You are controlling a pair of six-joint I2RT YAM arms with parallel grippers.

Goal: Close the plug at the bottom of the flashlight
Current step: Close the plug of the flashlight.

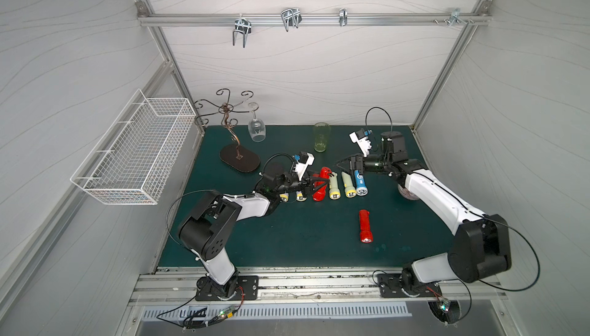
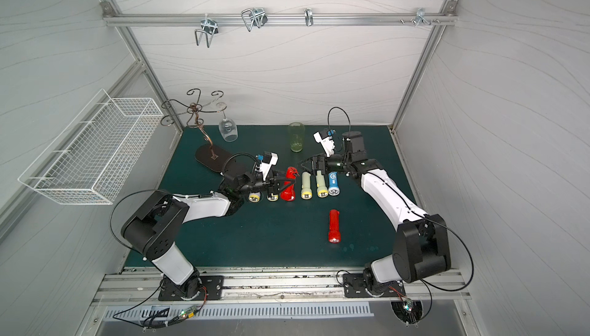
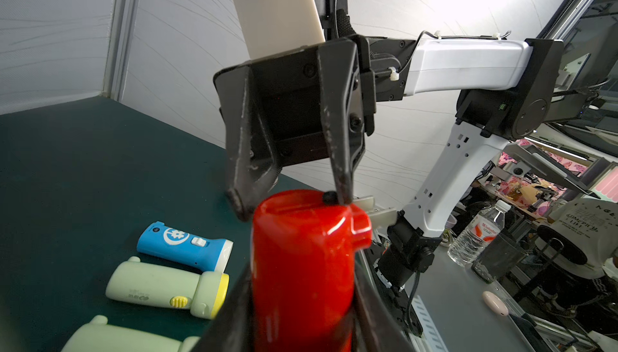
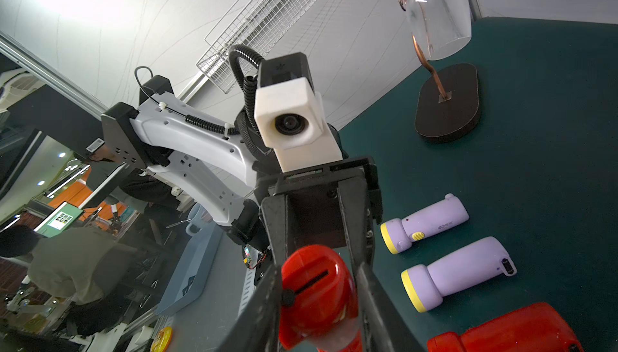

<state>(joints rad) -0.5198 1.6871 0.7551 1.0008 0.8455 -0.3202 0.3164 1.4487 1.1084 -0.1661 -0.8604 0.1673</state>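
**Red flashlight (image 1: 319, 194) lifted for plug closing, just in front of the green glass (image 1: 321, 136).**
Left gripper (image 1: 319, 182) was clamped on the body, with the butt pointing toward the glass. Right gripper (image 1: 339, 165) had its jaws closed in around the butt, one fingertip (image 3: 344, 191) beside the black plug (image 3: 329, 197), which appeared to sit proud. Best approach, as judged: hold the left clamp firm and press the plug squarely along the body's axis, so the flashlight can't swivel.
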